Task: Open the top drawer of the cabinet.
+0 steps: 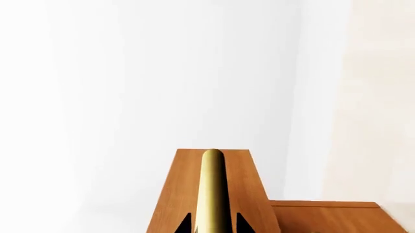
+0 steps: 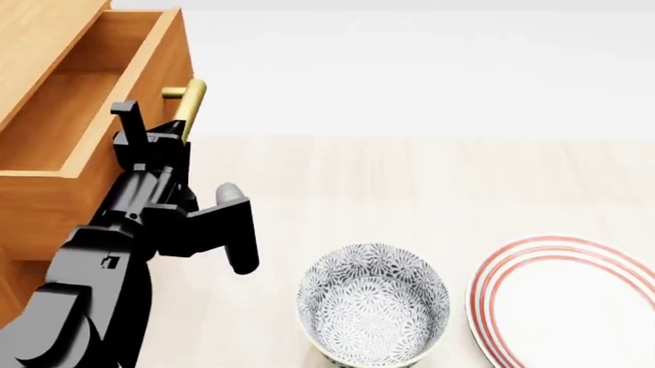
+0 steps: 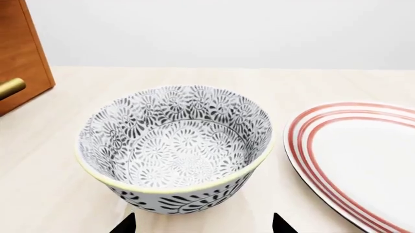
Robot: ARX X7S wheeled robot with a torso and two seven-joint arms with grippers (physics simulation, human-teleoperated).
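Observation:
The cabinet (image 2: 23, 264) stands at the left of the head view, orange-brown wood. Its top drawer (image 2: 153, 73) is pulled out, showing a light wood inside. The drawer's brass bar handle (image 2: 190, 101) sticks out from its front. My left gripper (image 2: 156, 124) is shut on that handle. In the left wrist view the brass handle (image 1: 213, 189) runs between the two dark fingertips of the left gripper (image 1: 213, 224), against the drawer front (image 1: 250, 187). My right gripper (image 3: 203, 225) is open just short of a patterned bowl, holding nothing.
A grey-and-white patterned bowl (image 2: 373, 303) (image 3: 175, 145) sits on the pale wooden table (image 2: 409, 184). A white plate with red rings (image 2: 573, 307) (image 3: 363, 160) lies to its right. Part of the cabinet (image 3: 19, 48) and a brass handle end (image 3: 9, 88) show in the right wrist view.

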